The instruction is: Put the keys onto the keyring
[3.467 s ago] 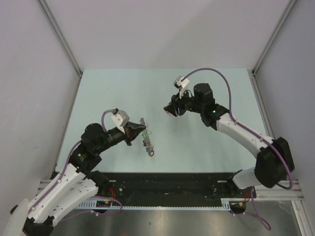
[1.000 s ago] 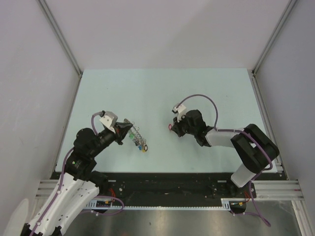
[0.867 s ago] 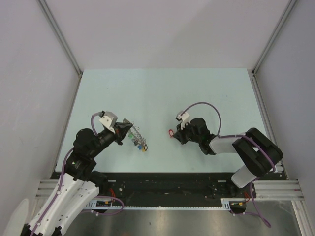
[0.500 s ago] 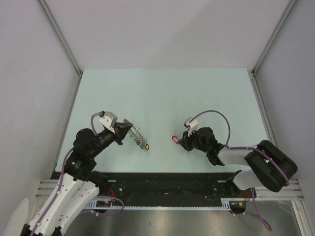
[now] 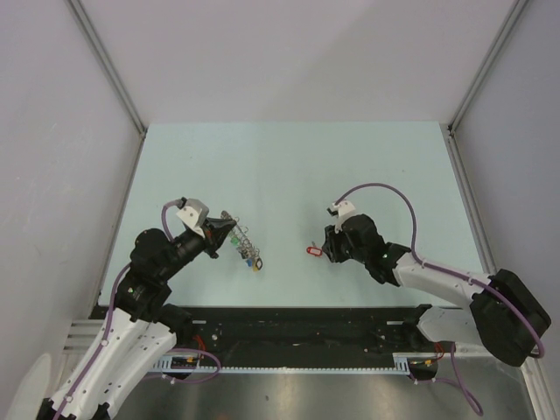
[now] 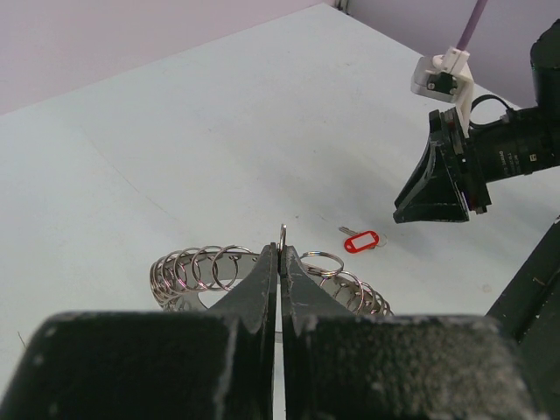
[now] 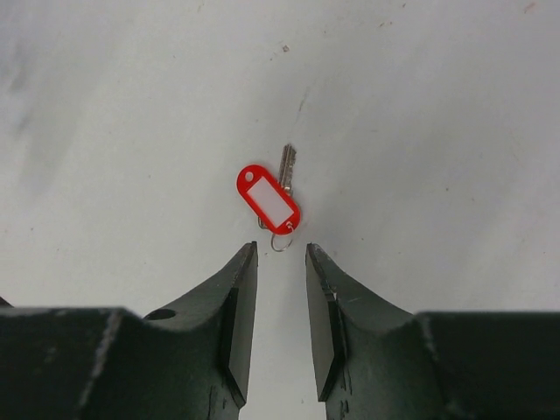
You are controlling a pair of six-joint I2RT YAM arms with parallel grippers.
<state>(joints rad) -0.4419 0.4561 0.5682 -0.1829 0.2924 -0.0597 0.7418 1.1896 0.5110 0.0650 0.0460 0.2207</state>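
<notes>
I'm holding the keyring [image 6: 199, 263] in the left claw [image 6: 280, 249], and the key [image 7: 271, 199] is lying loose in front of the right claw [image 7: 280, 254].

The left claw's jaws are pressing together on a thin edge of the keyring's metal, high over the near-left part of the worktop [image 5: 289, 166], with the small looped rings fanning out to both sides of the grip. The right claw is sitting parted by a narrow gap and gripping nothing. The red-tagged key is resting flat on the worktop just beyond its tips, apart from them. From above, I'm seeing the key well apart from the keyring, off to its right.
</notes>
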